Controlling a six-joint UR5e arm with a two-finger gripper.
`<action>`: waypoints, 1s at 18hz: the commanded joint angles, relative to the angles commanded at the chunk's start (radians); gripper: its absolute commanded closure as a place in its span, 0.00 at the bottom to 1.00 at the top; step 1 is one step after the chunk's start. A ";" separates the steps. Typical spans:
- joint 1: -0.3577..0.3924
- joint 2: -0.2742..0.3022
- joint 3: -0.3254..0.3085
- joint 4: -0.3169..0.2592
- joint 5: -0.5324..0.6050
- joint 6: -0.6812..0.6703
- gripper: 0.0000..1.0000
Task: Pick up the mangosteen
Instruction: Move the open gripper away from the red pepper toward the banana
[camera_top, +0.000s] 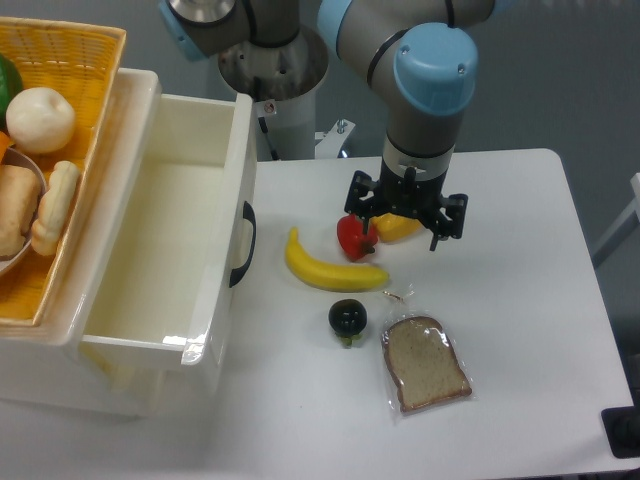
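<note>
The mangosteen (347, 318) is a small glossy near-black round fruit with a green stem at its lower side. It lies on the white table (520, 300), just below the banana (330, 272) and left of the bread slice (427, 363). My gripper (401, 238) hangs pointing down above the table, well above and to the right of the mangosteen, not touching it. Its two dark fingers stand apart, and it holds nothing. It hovers over a small yellow item (397, 228) next to the red pepper (354, 238).
A large white bin (150, 250) with a black handle stands at the left, open-topped. A yellow wicker basket (60, 60) with bread rolls and produce rests on its left rim. The bread slice is in a clear bag.
</note>
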 joint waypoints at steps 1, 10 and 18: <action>0.000 0.002 0.000 0.002 0.002 0.002 0.00; -0.009 -0.020 -0.069 0.002 -0.049 -0.038 0.00; -0.058 -0.107 -0.080 0.061 -0.118 -0.311 0.00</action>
